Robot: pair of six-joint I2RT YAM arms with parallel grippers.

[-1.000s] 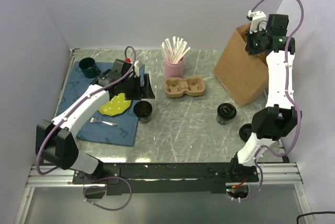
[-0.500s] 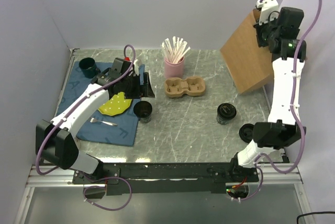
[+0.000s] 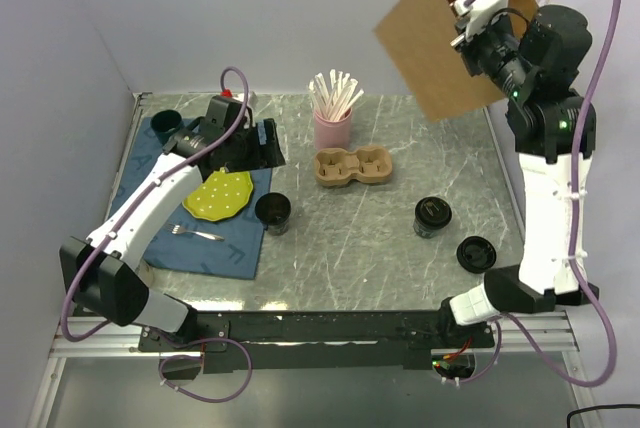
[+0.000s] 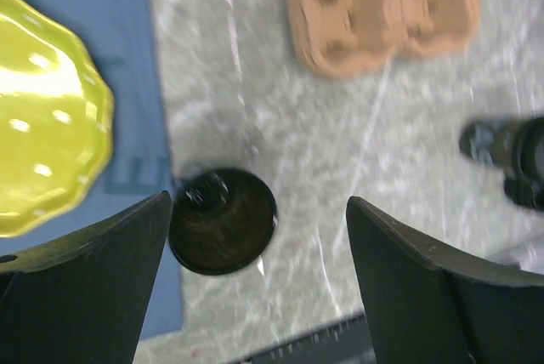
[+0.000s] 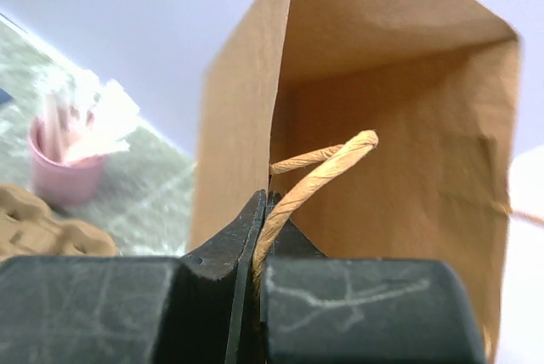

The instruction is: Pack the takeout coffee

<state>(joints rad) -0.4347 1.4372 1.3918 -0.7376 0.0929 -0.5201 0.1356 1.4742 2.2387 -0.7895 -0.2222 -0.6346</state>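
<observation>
The left claw (image 4: 257, 211) has drawn up and back, spread wide and empty, with the open coffee cup (image 4: 223, 232) just beneath it. The right claw (image 5: 255, 241), pinched on the paper bag (image 3: 430, 43) at its rim and handle, has hoisted it off the worktop (image 3: 350, 238). The cup carrier (image 3: 352, 166) sits well below, likely still unpacked.

light: bright, even, from above | shadows: faint, soft | glare: white spots on glossy yellow scalloped plate (image 4: 42, 117) | blur: left wrist view smeared, round black open cup (image 4: 223, 221) soft
</observation>
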